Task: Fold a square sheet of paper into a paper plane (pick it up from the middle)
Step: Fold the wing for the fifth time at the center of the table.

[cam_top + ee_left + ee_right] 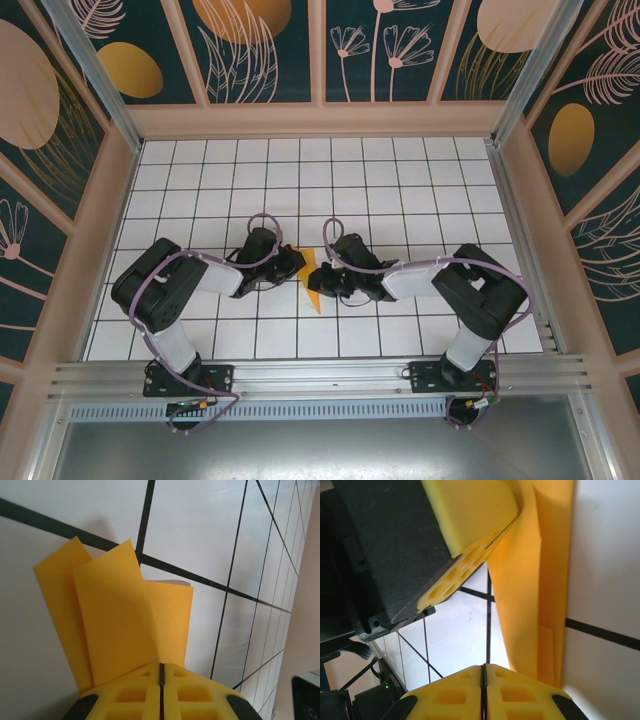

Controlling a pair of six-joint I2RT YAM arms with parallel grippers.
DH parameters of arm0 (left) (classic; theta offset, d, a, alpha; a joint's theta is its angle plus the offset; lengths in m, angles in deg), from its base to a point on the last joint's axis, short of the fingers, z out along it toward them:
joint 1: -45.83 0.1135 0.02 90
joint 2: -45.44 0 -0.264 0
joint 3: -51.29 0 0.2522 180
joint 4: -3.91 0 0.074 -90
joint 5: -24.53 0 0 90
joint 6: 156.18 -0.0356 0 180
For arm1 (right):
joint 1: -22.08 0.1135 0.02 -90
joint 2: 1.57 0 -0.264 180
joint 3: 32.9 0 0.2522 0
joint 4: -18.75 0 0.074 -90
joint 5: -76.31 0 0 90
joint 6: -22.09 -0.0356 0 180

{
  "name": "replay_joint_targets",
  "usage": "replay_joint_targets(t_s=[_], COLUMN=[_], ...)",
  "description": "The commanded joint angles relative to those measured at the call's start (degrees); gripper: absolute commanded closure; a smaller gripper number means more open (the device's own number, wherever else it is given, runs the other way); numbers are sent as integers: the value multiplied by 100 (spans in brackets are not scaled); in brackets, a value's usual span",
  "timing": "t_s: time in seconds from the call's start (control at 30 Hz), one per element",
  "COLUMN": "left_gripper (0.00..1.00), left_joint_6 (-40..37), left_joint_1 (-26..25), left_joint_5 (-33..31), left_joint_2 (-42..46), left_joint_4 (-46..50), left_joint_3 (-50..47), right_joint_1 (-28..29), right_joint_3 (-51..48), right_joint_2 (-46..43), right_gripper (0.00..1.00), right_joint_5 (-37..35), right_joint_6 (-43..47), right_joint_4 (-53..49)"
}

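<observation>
Pinching the folded sheet of paper (120, 620) near the middle of the bench (400, 180), left tool (161, 667) is clamped tight on it; right tool (483, 669) is closed too, can't tell if it grips anything.

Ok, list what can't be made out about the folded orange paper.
Top view: part of the folded orange-yellow paper is covered by the left gripper and right gripper; its fold shape is too small.
Left wrist: the paper's lower end is behind the shut yellow fingers; grip unclear.
Right wrist: the paper's top runs off the frame edge.
</observation>
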Motion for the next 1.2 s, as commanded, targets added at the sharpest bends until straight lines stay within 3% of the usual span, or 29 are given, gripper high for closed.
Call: replay_joint_targets(t_s=[0.0,0.37,0.67,0.9,1.17], left_gripper=[90,87,73,81,81], left_joint_6=[244,87,-930,-1213,-1398], left_joint_1=[29,25,28,16,-82], left_joint_5=[-313,-331,-511,475,1125], left_joint_2=[41,179,1089,1100,542], left_joint_4=[335,449,1327,1100,792], left_joint_3=[-267,-258,233,117,38], right_joint_1=[95,77,77,69,77], right_joint_3=[22,-213,-309,-220,-225], right_joint_2=[115,576,533,584,627], right_gripper=[88,89,91,92,93], right_joint_5=[276,12,-23,-11,-23], right_joint_6=[30,39,216,244,233], right_joint_4=[262,-134,-269,-243,-226])
